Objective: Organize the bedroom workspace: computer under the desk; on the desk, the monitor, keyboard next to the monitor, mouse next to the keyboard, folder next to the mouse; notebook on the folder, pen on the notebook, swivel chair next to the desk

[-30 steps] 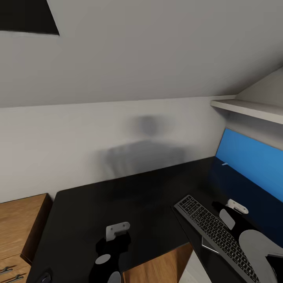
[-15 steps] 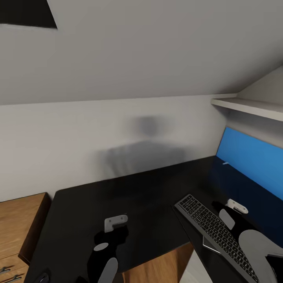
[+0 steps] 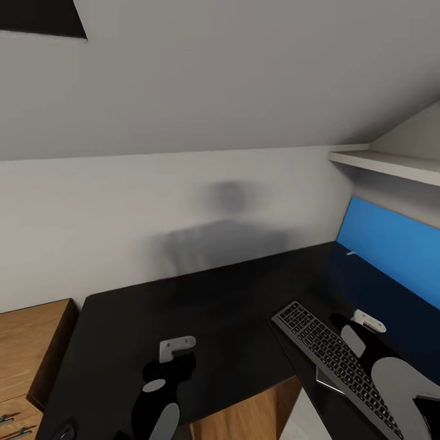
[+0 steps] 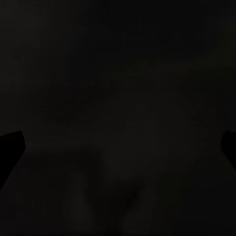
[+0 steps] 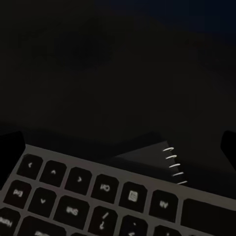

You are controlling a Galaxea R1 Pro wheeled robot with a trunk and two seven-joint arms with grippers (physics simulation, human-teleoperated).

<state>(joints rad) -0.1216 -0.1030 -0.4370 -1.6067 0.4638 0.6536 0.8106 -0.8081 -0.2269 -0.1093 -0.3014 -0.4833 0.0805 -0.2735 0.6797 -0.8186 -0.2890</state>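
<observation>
The black desk [image 3: 201, 318] spreads below me in an L. On its right wing lies the keyboard [image 3: 333, 360], with rows of black keys [image 5: 73, 201] close under my right gripper [image 5: 118, 147]. That gripper is open, its fingertips [image 5: 11, 145] wide apart and nothing between them. A dark notebook [image 5: 152, 160] with wire rings pokes out from beside the keyboard [image 3: 326, 377]. My left gripper [image 4: 118, 147] hangs open over bare desk top, its wrist [image 3: 176, 347] near the desk's front edge. A small dark mouse [image 3: 64, 432] sits at the near left corner.
A blue panel [image 3: 391, 244] runs along the right wall under a white shelf [image 3: 385, 164]. A low oak drawer unit [image 3: 27, 348] stands left of the desk. The sloped grey wall [image 3: 214, 91] with a skylight [image 3: 36, 17] closes in behind. Wood floor [image 3: 250, 418] shows in the desk's inner corner.
The camera has tipped slightly, so the whole picture has crept upward. My left wrist has moved a little to the left and further over the desk. The right arm and keyboard have stayed put.
</observation>
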